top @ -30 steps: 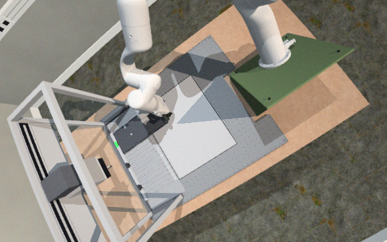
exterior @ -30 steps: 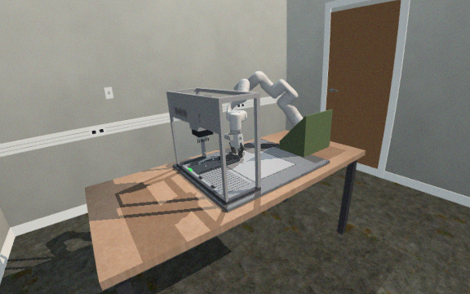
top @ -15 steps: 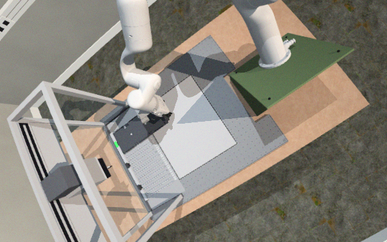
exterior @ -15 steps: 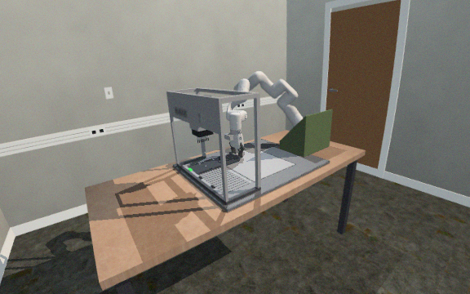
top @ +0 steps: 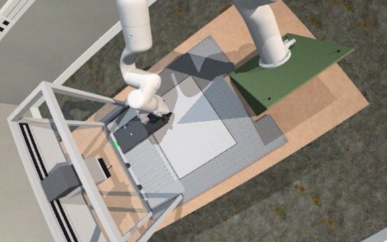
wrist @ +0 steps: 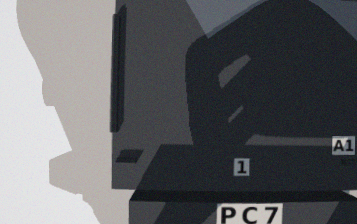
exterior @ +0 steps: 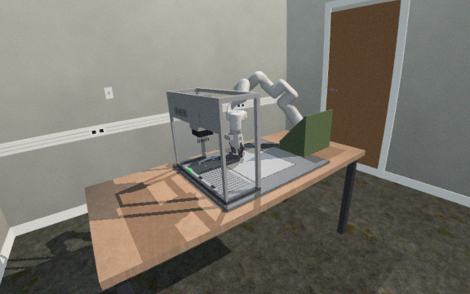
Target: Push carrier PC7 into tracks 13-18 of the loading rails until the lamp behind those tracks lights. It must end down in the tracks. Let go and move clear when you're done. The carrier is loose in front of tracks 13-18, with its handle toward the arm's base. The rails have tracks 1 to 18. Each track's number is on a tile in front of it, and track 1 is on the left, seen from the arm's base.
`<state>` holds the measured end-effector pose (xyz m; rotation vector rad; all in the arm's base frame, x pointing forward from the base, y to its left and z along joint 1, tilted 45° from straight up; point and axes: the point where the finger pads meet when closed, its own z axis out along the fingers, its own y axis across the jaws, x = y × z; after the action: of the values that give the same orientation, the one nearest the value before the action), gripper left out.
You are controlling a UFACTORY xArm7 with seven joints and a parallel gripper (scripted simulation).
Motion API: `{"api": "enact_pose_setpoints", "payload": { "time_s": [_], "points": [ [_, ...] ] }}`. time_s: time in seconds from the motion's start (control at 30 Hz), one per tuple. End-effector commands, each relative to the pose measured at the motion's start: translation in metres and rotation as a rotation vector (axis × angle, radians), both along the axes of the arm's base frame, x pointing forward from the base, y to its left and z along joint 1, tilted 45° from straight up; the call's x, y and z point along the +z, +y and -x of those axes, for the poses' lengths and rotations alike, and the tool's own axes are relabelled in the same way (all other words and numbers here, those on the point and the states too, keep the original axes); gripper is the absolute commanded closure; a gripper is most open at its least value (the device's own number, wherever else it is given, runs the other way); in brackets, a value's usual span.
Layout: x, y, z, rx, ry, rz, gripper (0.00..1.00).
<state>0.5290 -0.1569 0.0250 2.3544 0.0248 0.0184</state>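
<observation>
Carrier PC7 (top: 134, 132) (exterior: 210, 163) (wrist: 154, 100) is a dark flat slab. It lies in the rails (top: 150, 165) (exterior: 223, 178) at the end far from the frame's open corner. Its handle end, with the PC7 label (wrist: 249, 214), points toward the arm's base. A green lamp (top: 116, 144) (exterior: 190, 169) glows at the back edge of the rails, behind the carrier. My gripper (top: 160, 118) (exterior: 235, 153) is open and hangs low at the carrier's handle end. The fingers do not show in the wrist view. Tiles marked 1 (wrist: 241, 166) and A1 (wrist: 343, 145) sit on the carrier.
A grey metal frame (top: 66, 131) (exterior: 223, 155) stands over the rails, with a boxy head (top: 60, 179) (exterior: 201, 132) hanging inside it. A white mat (top: 197, 141) (exterior: 265, 165) lies in front of the rails. The arm stands on a green wedge base (top: 291, 74) (exterior: 308, 132).
</observation>
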Motion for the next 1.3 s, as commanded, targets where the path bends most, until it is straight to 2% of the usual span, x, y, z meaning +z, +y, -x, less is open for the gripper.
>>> {"api": "enact_pose_setpoints", "payload": {
  "time_s": [0.0,0.73,1.27],
  "points": [
    [0.001,0.002,-0.001,0.004,-0.003,-0.002,0.18],
    [0.001,0.002,0.006,0.004,-0.003,-0.002,0.18],
    [0.017,0.018,0.007,0.004,-0.003,-0.002,0.18]
  ]
}}
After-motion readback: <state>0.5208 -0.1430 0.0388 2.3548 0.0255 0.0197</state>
